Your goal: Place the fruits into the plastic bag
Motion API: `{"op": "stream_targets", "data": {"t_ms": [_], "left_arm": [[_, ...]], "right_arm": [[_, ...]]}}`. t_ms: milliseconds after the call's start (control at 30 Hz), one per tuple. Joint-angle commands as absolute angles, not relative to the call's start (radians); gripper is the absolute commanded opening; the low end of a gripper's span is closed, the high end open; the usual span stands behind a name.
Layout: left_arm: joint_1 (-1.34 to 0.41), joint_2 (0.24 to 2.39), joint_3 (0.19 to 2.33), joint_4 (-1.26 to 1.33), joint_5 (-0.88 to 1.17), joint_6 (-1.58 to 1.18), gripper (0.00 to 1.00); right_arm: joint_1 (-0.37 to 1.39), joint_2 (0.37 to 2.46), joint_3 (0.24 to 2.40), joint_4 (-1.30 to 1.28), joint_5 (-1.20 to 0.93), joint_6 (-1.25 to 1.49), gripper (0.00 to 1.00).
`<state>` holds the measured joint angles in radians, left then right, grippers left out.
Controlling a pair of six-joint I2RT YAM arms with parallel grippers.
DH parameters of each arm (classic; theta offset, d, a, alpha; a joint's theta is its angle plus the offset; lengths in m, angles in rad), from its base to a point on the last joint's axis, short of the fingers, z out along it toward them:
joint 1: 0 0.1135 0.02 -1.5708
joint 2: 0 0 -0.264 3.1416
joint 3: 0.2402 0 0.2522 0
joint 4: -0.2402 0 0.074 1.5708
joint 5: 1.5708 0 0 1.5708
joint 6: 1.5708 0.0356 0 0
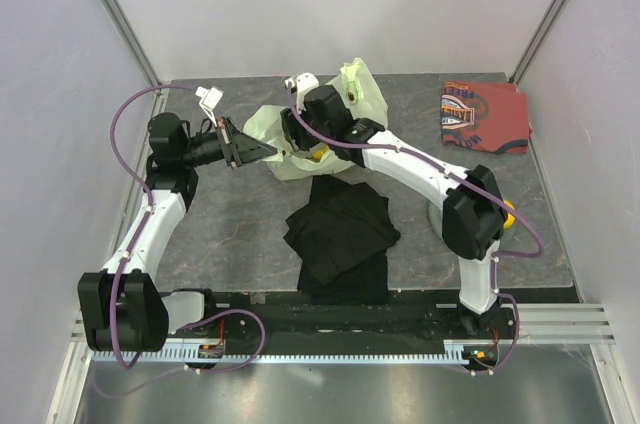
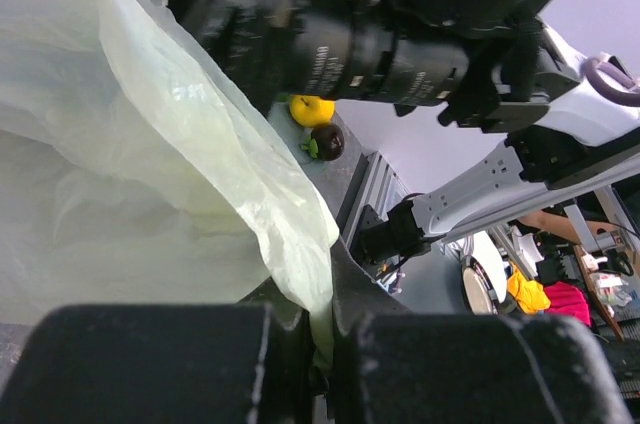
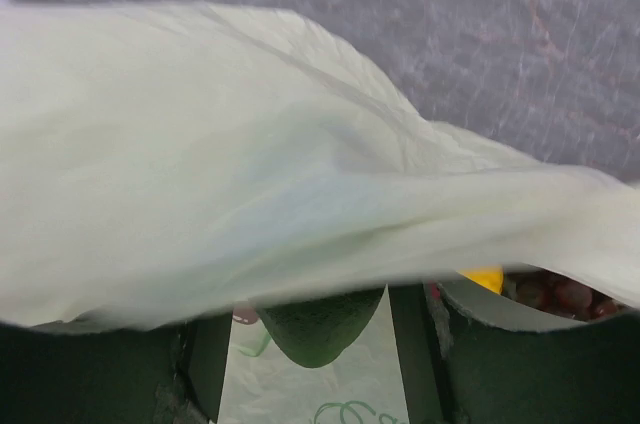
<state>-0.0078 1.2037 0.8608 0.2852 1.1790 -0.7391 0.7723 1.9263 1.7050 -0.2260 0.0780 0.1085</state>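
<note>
Plastic bag (image 1: 268, 129): sits crumpled at upper centre of the desk (image 1: 480, 234) in the overhead view, edge pinched tight in the left end effector (image 1: 255, 150). Right end effector (image 3: 312, 346): looks clamped on a dark green fruit (image 3: 318, 324), bag film draped directly ahead and just above. Already in the mouth, bag underneath. Yellow fruit (image 3: 483, 277) and grape bunch (image 3: 560, 294): peek out lower right, under the bag's edge.
</note>
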Motion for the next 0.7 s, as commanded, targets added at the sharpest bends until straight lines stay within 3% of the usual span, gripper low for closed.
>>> {"op": "stream_targets", "data": {"t_ms": [0, 367, 667], "left_arm": [[-0.008, 1.209, 0.890, 0.299, 1.172, -0.698, 0.01], [-0.008, 1.204, 0.893, 0.299, 1.173, -0.699, 0.02], [-0.006, 1.207, 0.893, 0.299, 1.173, -0.699, 0.02]], "right_arm": [[0.770, 1.999, 1.756, -0.330, 0.144, 0.141, 0.10], [0.749, 2.085, 1.726, -0.328, 0.138, 0.173, 0.13], [0.730, 2.120, 1.730, -0.330, 0.137, 0.218, 0.37]]}}
